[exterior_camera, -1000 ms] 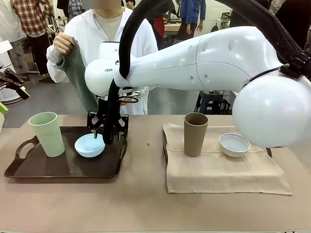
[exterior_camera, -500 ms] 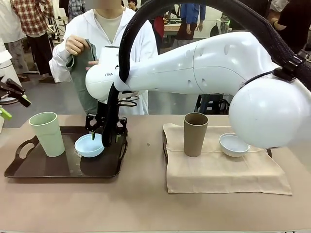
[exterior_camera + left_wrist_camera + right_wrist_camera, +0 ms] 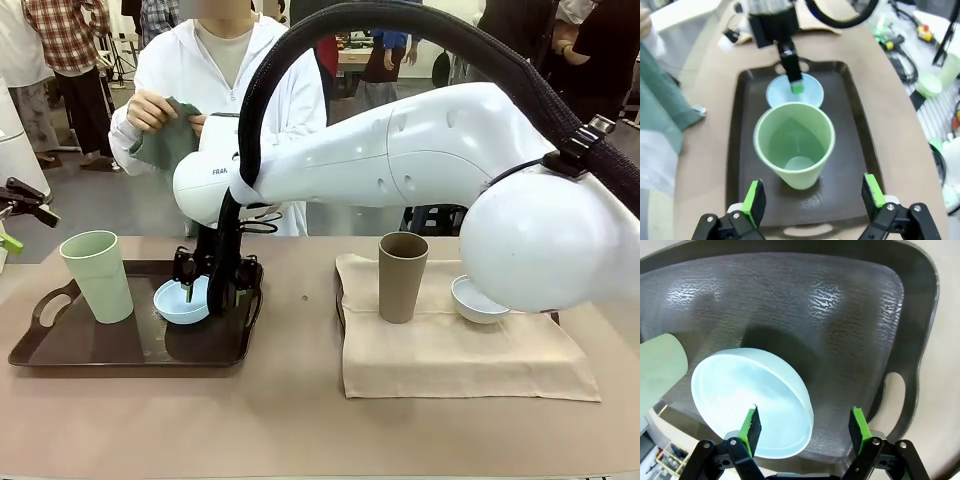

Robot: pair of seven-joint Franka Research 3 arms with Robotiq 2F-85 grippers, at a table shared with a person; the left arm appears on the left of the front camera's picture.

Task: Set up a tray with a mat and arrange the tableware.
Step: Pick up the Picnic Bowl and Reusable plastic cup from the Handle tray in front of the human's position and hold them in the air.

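In the front view, my right tool (image 3: 212, 288), reached across to the left, stands wide over the dark tray (image 3: 60, 350). One pad is dipped inside the light blue bowl (image 3: 172, 306) and the other sits past its right rim. The bowl is round with its mouth up, so it has no long axis. In the left wrist view, my left tool (image 3: 815, 197) hangs wide above the pale green tumbler (image 3: 794, 145), which stands upright with its mouth toward me. In the right wrist view, the bowl's wall lies between the spread pads and nothing is gripped. I judge that closing would pinch that rim.
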